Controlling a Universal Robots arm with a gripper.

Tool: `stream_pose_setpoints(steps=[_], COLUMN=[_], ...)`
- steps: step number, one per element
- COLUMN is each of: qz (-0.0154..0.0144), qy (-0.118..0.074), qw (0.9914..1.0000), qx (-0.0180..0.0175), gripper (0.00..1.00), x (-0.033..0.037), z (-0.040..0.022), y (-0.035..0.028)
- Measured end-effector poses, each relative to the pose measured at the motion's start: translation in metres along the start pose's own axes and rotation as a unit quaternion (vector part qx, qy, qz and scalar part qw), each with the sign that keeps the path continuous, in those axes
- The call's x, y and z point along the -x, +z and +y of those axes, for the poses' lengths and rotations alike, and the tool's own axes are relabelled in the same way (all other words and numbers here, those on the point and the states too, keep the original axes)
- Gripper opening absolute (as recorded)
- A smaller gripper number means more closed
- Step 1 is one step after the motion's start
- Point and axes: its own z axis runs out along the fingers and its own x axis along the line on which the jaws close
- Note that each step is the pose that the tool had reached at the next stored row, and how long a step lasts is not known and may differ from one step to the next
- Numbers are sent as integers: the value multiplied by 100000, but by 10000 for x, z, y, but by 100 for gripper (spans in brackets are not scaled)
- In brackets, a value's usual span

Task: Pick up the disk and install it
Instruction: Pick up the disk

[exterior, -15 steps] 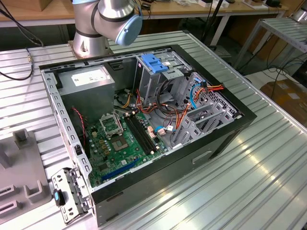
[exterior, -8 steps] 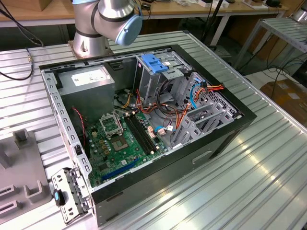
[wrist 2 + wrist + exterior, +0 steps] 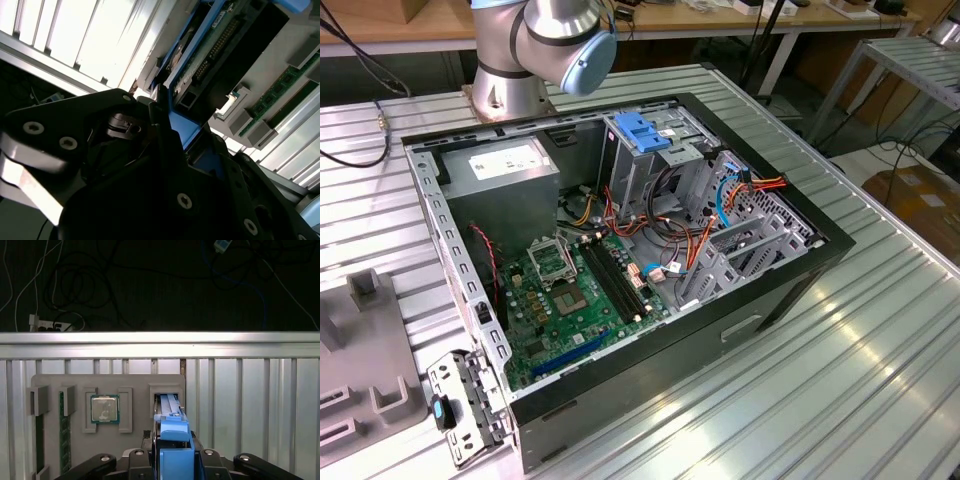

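The disk [image 3: 169,407] stands on edge in a slot of the grey fixture tray [image 3: 107,382], with its blue rails and blue end tab facing the wrist. In the first wrist view my gripper [image 3: 175,450] has a dark finger on each side of that blue tab. In the second wrist view the disk [image 3: 220,45] shows its black body and green circuit board, and the black fingers [image 3: 161,117] of my gripper [image 3: 187,137] press against the blue rail. The gripper looks shut on the disk, which still sits in its slot.
The tray also holds a processor chip [image 3: 104,408] and memory sticks [image 3: 62,435]. The open computer case [image 3: 790,290] lies on the ribbed metal table, with a grey drive cage and its light-blue latch plate [image 3: 642,130] near the arm's base [image 3: 545,40]. Cables hang beyond the table edge [image 3: 160,337].
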Motion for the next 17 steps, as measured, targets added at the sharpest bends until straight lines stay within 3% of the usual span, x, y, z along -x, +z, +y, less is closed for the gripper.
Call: stream_pose_setpoints(steps=[5,17], qz=[7,5], qy=[0,1], qw=[100000,100000], qx=[16,13], gripper=[37,37], x=[0,1], z=[-1,-6], y=[-55,-272])
